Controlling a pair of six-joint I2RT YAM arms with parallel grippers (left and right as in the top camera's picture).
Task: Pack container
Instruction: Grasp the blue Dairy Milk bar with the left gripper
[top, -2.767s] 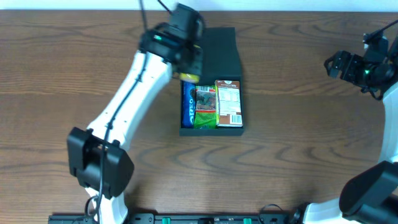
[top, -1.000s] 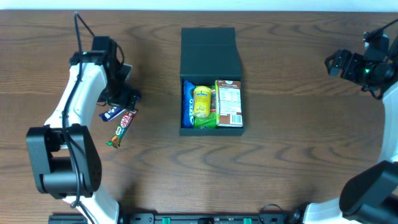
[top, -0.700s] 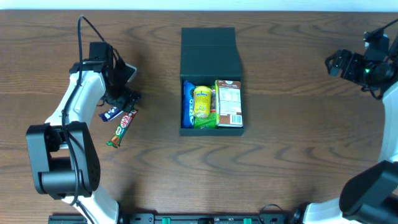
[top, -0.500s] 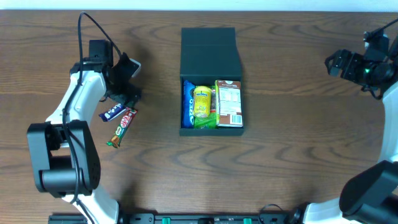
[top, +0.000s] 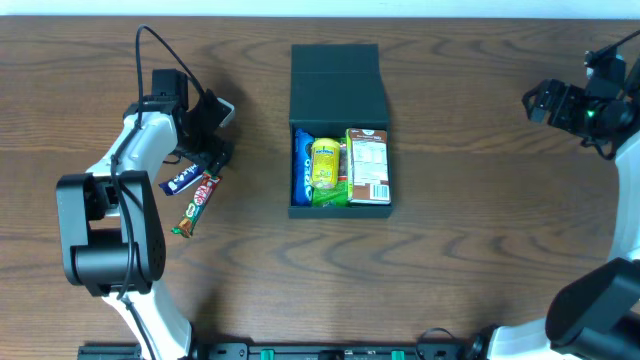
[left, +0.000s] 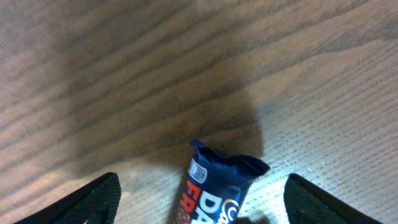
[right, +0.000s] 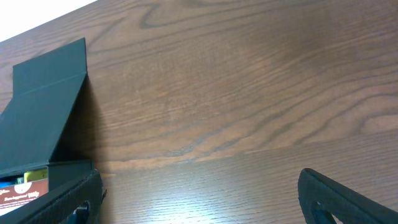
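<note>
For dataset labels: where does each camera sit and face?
Overhead: above the table, looking down on the open container, both arms showing.
Left wrist: on the left arm, facing down at a blue snack bar between the left hand's fingers.
Right wrist: raised, facing across the table toward the container, right hand's fingers at bottom corners.
Shared by overhead and right wrist: the container.

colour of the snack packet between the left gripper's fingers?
Dark blue packet with white and red lettering; shows best in the left wrist view.
</note>
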